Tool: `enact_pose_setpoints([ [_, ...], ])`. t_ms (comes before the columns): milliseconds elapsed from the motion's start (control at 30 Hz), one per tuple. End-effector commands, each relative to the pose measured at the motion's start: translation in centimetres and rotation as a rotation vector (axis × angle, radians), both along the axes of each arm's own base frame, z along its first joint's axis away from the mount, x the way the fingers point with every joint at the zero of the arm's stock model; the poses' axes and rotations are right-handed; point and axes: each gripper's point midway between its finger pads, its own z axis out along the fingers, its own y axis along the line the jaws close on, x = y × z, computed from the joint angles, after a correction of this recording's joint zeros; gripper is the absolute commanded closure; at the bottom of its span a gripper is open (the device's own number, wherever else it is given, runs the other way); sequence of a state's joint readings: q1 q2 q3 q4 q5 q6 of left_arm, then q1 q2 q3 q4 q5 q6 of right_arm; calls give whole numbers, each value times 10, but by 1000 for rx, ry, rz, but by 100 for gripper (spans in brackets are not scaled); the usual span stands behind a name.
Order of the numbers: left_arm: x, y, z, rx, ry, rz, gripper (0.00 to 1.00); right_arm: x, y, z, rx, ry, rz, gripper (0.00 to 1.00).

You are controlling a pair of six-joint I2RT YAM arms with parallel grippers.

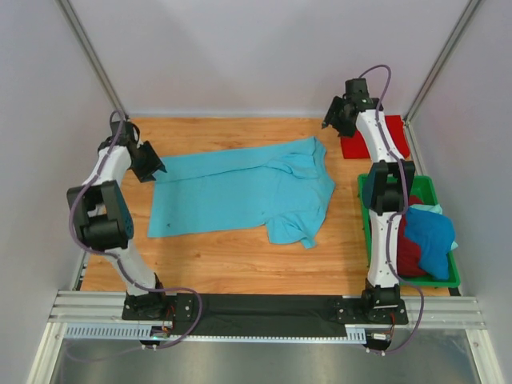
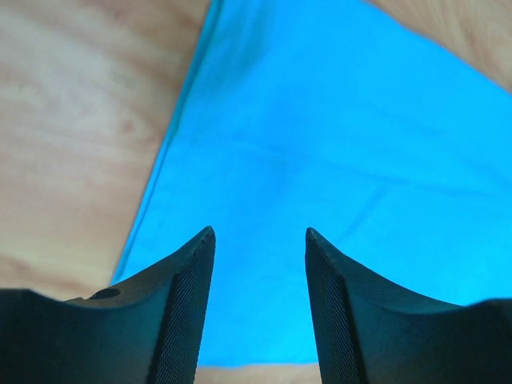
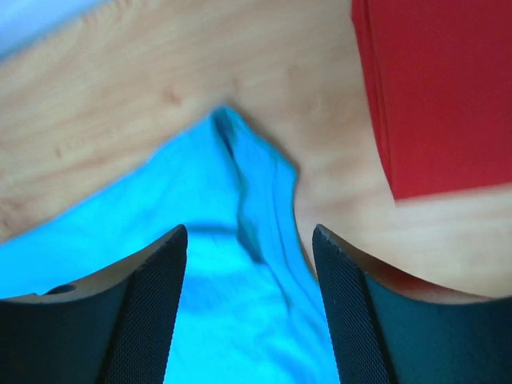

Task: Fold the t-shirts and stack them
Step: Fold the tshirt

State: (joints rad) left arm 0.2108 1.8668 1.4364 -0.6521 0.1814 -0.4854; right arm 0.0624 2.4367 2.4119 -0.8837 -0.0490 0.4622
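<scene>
Light turquoise cloth t-shirt (image 1: pixel 240 192): limp, light; best pinched at corners.
Left end effector (image 2: pixel 260 232): spread.
Right end effector (image 3: pixel 250 228): spread.

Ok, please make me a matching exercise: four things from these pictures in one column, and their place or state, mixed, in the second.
1 turquoise t-shirt
2 red t-shirt
3 green tray
4 left gripper

a folded, far right corner
b open, holding nothing
c spread out mid-table
d holds crumpled shirts

Pairs: 1c, 2a, 3d, 4b
</scene>
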Motion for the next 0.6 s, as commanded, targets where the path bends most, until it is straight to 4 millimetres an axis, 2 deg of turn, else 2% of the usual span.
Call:
enact_pose_setpoints([
  [0, -51, 5, 29, 88, -6, -6, 44, -60, 15, 46, -37, 45, 50, 35],
  [33, -60, 0, 29, 71, -11, -7, 46, -69, 24, 46, -29, 51, 80, 39],
  [67, -78, -9, 15, 38, 22, -11, 48, -79, 44, 46, -2, 58, 144, 42],
  [100, -85, -21, 25, -3, -18, -29, 55, -92, 53, 26, 3, 100, 182, 45],
  [133, -92, -33, 23, -29, -21, -39, 58, -99, 61, 31, 8, 92, 209, 51],
  [167, -107, -44, 18, -48, -9, -56, 63, -112, 74, 17, -3, 124, 246, 53],
  [200, -114, -54, 16, -73, -6, -75, 66, -117, 81, 14, -2, 128, 259, 58],
  [233, -118, -65, 14, -98, -16, -89, 68, -122, 87, 15, 3, 120, 271, 67],
  [267, -131, -73, 8, -125, -9, -100, 70, -123, 102, 16, 11, 97, 294, 71],
  [300, -135, -82, 8, -161, -21, -117, 71, -131, 107, 6, 3, 116, 300, 75],
  [333, -146, -90, 0, -183, 2, -128, 72, -133, 117, 6, -8, 100, 309, 80],
  [367, -153, -99, 3, -193, -7, -158, 73, -133, 124, 5, 2, 89, 305, 83],
  [433, -164, -107, 3, -190, 3, -181, 73, -138, 138, -5, -3, 101, 311, 85],
  [467, -171, -111, 3, -192, -2, -188, 74, -134, 139, -9, -22, 88, 294, 85],
  [567, -181, -113, 6, -197, -20, -183, 73, -134, 147, -31, -42, 103, 270, 80],
])
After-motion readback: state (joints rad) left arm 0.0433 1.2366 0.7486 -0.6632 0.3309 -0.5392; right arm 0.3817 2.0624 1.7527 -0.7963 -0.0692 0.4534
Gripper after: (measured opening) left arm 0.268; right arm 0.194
